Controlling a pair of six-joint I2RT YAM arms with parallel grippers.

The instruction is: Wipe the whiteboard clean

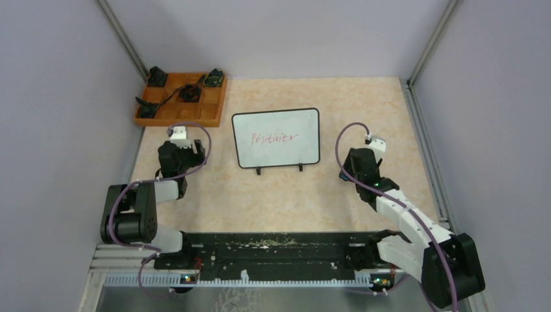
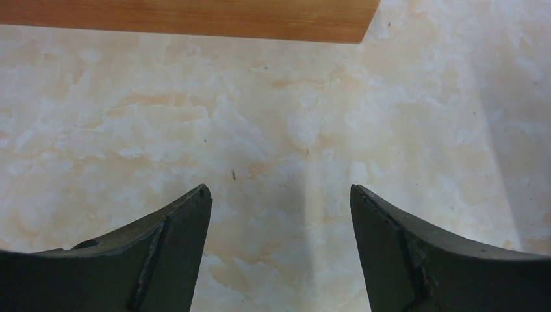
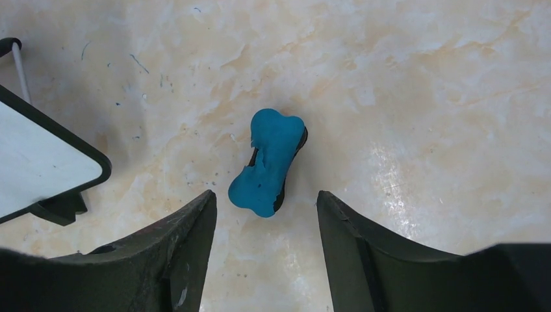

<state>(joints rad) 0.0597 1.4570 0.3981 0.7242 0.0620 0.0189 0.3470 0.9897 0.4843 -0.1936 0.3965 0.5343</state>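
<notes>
The whiteboard (image 1: 276,138) stands on two black feet mid-table, with red writing across its middle. Its corner and one foot show at the left of the right wrist view (image 3: 39,162). A blue bone-shaped eraser (image 3: 268,162) lies flat on the table to the right of the board. My right gripper (image 3: 265,192) is open just above it, one finger on each side of its near end, not touching. In the top view my right gripper (image 1: 354,166) hides most of the eraser. My left gripper (image 1: 185,148) is open and empty over bare table left of the board, as the left wrist view (image 2: 279,188) shows.
An orange compartment tray (image 1: 182,117) with black parts and a cable sits at the back left; its near edge shows in the left wrist view (image 2: 195,19). Grey walls enclose the table on three sides. A black rail (image 1: 273,250) runs along the near edge.
</notes>
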